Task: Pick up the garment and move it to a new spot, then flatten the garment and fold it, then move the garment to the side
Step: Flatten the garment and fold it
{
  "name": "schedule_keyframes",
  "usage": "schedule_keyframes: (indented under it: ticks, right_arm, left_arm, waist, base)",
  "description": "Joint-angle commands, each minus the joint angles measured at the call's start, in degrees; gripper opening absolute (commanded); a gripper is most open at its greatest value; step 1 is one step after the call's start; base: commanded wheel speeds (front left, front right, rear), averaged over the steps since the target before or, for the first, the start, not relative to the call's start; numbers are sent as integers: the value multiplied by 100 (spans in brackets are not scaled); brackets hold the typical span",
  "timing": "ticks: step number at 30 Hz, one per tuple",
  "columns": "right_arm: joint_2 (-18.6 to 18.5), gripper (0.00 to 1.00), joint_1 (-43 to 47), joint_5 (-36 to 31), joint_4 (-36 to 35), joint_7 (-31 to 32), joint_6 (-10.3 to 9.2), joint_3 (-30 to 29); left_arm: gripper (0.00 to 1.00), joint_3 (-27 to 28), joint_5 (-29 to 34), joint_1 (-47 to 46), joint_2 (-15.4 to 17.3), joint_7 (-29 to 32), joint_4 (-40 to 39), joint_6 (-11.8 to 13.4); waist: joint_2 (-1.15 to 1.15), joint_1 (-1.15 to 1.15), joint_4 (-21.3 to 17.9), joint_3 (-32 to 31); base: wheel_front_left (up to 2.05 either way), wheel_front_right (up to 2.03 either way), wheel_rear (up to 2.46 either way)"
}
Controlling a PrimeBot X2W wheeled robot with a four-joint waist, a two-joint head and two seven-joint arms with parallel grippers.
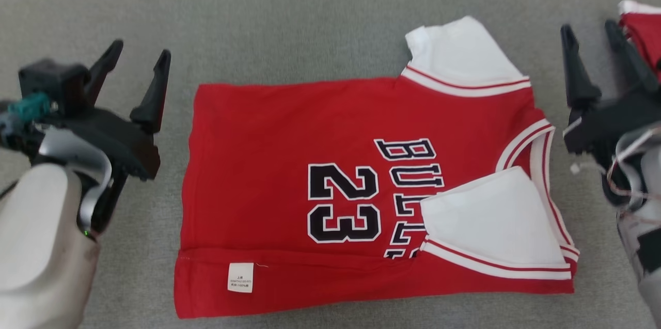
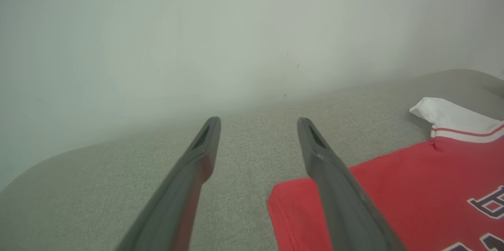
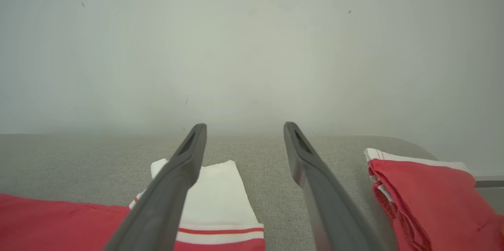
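jersey print: "23", with "BULL…" beside it, partly under the white sleeve | my view of hem tag: unreadable

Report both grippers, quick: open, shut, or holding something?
Left gripper: open, fingers apart, holding nothing, beside the red jersey.
Right gripper: open, fingers apart, holding nothing.
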Motion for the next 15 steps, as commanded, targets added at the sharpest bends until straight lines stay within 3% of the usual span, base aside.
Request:
schedule_keyframes:
  ticks: [1, 8, 15]
  right_arm:
    - [-53, 100, -178, 47, 107, 44, 1, 83]
    - [-259, 100, -1273, 184, 972, 207, 1, 703]
    - [-192, 100, -2084, 423, 1839, 391, 1, 1241]
  left_arm:
    - [100, -129, -58, -187, 80, 62, 65, 11]
    - [100, -946, -722, -918, 250, 834, 559, 11]
    - [100, -1473, -1307, -1263, 221, 1316, 809, 10]
  waist:
    - [-1, -2, 29, 515]
    - [-1, -2, 135, 860]
    - [-1, -2, 264, 1090]
  base:
    - [0, 0, 0]
    - [0, 0, 0]
    - [0, 0, 0]
